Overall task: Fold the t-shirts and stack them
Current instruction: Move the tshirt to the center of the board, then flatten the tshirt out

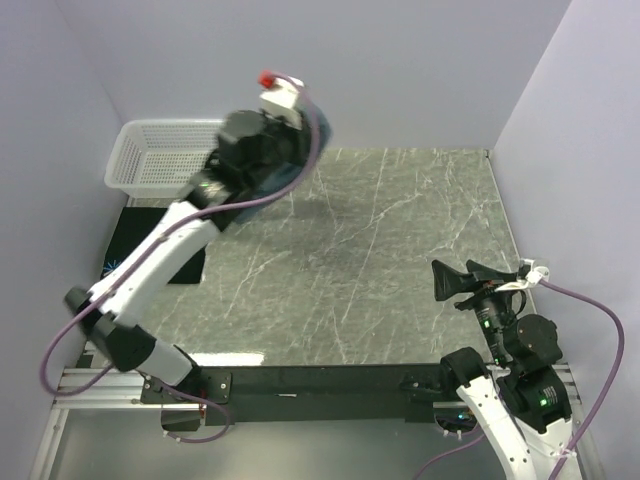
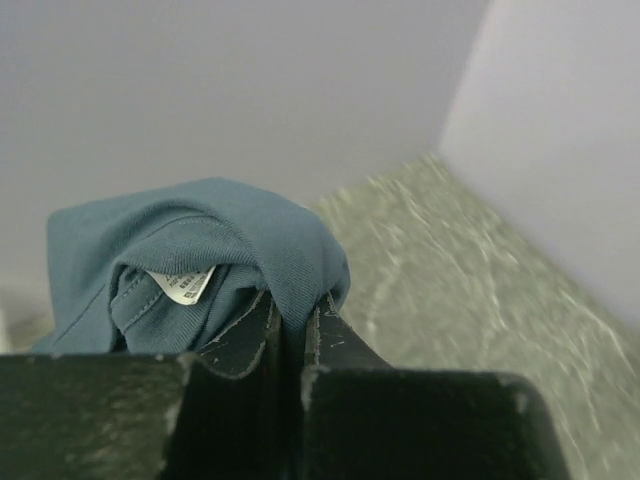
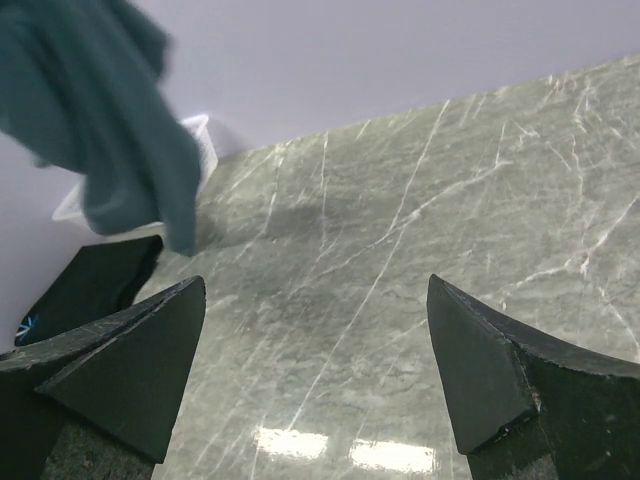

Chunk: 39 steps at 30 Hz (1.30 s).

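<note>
top external: left claw (image 2: pixel 295 305) grasps slate-blue t-shirt (image 2: pixel 230 225) over far-left table (image 1: pixel 400 230), right claw (image 1: pixel 458 275) released by right edge.

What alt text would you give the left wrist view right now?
The left gripper is shut on a bunched slate-blue t-shirt, its white care label showing. Behind lie the green marble table and pale walls.

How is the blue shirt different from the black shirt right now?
The blue shirt hangs bunched in the left pincer, up in the air; the black shirt lies on the table. The blue shirt is plain; the black shirt has a small light-blue print. Both are soft cloth.
</note>
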Motion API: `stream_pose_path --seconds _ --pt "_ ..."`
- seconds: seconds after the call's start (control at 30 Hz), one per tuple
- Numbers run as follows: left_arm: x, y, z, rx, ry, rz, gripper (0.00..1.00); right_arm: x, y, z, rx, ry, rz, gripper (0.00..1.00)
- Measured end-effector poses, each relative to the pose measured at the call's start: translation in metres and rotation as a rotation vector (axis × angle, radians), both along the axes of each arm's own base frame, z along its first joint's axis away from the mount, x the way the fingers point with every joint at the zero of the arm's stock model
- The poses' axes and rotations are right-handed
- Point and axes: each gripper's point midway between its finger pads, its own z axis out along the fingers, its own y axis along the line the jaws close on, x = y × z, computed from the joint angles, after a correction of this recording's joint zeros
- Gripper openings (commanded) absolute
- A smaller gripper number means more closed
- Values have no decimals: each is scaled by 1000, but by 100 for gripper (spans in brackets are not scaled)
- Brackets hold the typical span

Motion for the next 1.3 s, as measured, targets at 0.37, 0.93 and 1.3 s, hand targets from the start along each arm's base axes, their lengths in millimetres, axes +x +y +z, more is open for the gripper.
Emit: stream_pose_path --seconds 0.37,0.93,1.3 --pt "-46 -208 -158 116 296 -405 86 3 1 -4 -6 18 -1 97" --pt "-13 48 -232 -123 629 216 90 75 56 -95 -129 568 129 92" --pt "-35 141 -302 -26 769 444 91 160 132 -140 -377 778 251 86"
